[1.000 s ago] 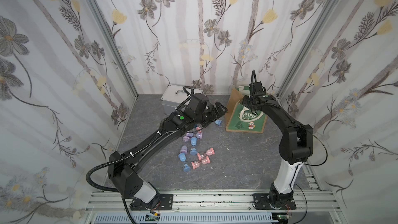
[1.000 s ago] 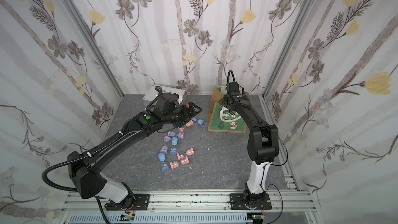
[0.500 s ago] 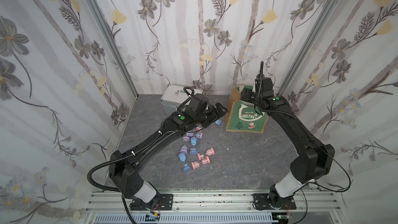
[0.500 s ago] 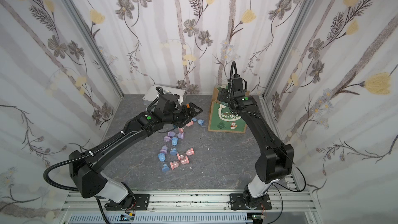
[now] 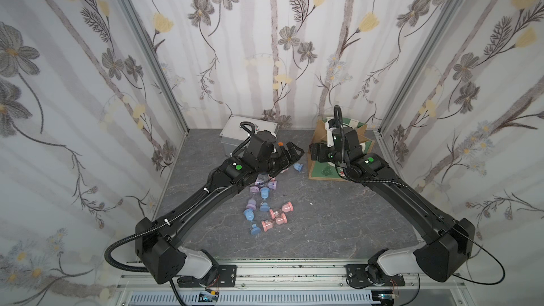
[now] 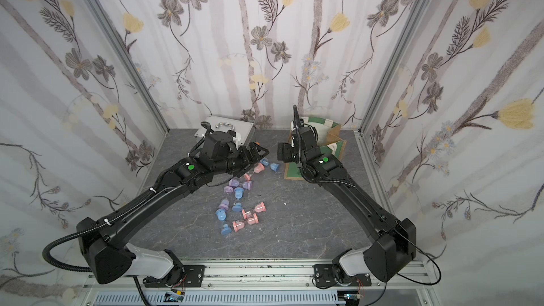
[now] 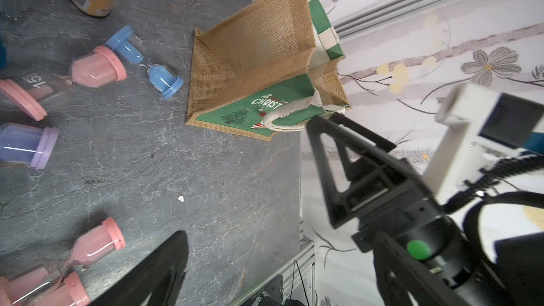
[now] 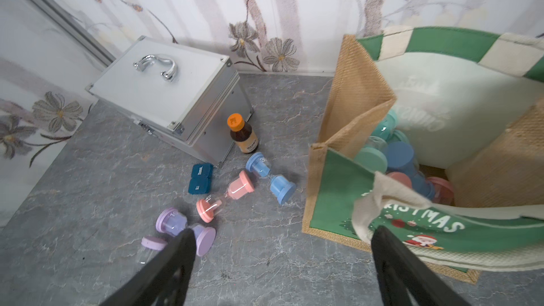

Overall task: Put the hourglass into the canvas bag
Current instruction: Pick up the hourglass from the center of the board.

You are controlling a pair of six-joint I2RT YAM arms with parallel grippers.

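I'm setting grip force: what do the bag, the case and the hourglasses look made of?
Bag: coarse tan jute by its open weave, matte; the green front looks printed, the lining pale cloth. Case: brushed metal, likely aluminium, with a shiny chromed handle. Hourglasses: clear bulbs, glass or plastic, with matte coloured plastic-looking caps.

On table (image 5: pixel 323 216): case (image 5: pixel 235 129) is standing at the back, left of centre; canvas bag (image 5: pixel 322 172) is standing at the back right; bottle (image 8: pixel 243 135) and pill box (image 8: pixel 201 178) are sitting just before case; loose hourglasses (image 5: pixel 264 193) are lying scattered before case, left of bag; stored hourglasses (image 8: pixel 397 157) are lying inside bag.
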